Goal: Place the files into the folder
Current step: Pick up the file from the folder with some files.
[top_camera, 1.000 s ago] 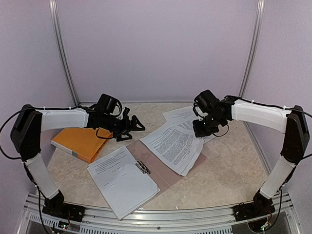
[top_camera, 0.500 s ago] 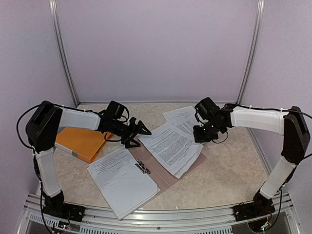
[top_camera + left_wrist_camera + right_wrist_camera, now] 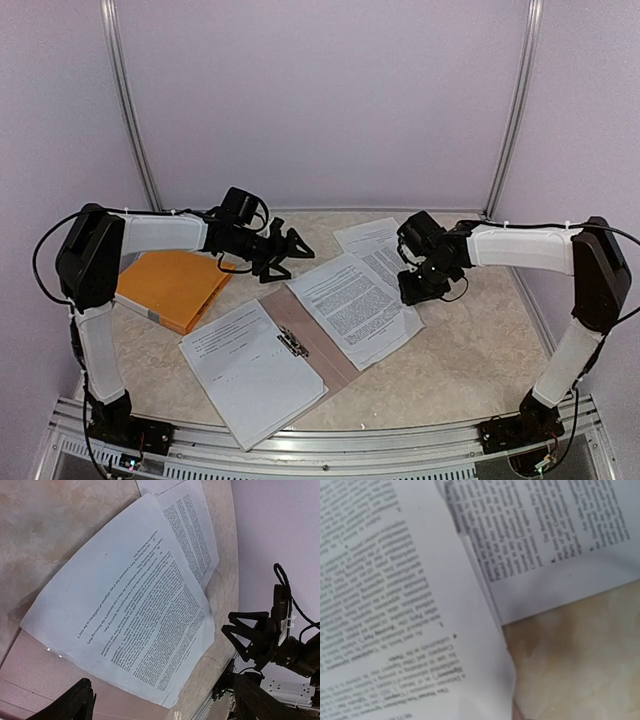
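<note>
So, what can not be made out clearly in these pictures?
Text on the files: blurred in the right wrist view, too small in the top view.
Right gripper: its fingers lie outside its own wrist view.
Folder: the files cover much of it in the top view.

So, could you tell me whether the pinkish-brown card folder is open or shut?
Open: the pinkish-brown card folder lies spread flat, its inner face and metal clip exposed, with white printed paper sheets lying partly across it.

One folder point(image 3: 310, 335), one orange book point(image 3: 170, 288), at least three files point(image 3: 355, 305).
</note>
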`<state>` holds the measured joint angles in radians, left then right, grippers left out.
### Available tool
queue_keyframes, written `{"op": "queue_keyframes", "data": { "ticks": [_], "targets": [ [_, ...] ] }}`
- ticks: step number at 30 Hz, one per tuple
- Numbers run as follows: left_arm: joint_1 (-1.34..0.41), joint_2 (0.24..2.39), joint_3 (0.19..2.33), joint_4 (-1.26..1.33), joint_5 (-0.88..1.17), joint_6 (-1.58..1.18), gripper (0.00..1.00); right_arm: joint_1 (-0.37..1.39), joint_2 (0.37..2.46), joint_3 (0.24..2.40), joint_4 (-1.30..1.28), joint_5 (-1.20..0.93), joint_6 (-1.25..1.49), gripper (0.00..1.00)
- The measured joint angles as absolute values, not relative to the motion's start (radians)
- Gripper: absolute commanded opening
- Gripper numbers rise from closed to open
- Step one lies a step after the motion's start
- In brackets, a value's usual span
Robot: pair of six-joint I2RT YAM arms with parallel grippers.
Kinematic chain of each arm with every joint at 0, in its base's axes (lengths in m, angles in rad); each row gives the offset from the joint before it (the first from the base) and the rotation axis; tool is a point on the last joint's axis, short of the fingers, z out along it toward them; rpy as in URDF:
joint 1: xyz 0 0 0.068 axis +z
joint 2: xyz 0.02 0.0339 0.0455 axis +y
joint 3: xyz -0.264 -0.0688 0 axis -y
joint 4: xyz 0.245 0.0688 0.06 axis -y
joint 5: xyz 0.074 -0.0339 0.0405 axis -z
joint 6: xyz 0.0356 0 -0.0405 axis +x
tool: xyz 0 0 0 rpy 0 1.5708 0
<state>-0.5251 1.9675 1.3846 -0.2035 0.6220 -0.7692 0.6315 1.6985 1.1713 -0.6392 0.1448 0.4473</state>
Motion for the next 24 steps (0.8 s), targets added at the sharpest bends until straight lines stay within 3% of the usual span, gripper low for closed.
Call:
{"op": "queue_keyframes", "data": {
  "ticks": [3,8,24],
  "targets": [
    [-0.525,1.970,1.381,-0.212,0.626,-0.780,0.93,0.632,1.703,1.171,-0.631,0.147,0.417,0.53],
    [-0.532,1.971,1.334,-0.186,0.661,-0.837,0.93,0.616,1.765,1.206,-0.592,0.126,0.358,0.59],
    [-0.567,2.032,1.289,-0.076,0.738,-1.004,0.91,0.485,1.915,1.295,-0.470,-0.124,0.221,0.57]
  ]
}}
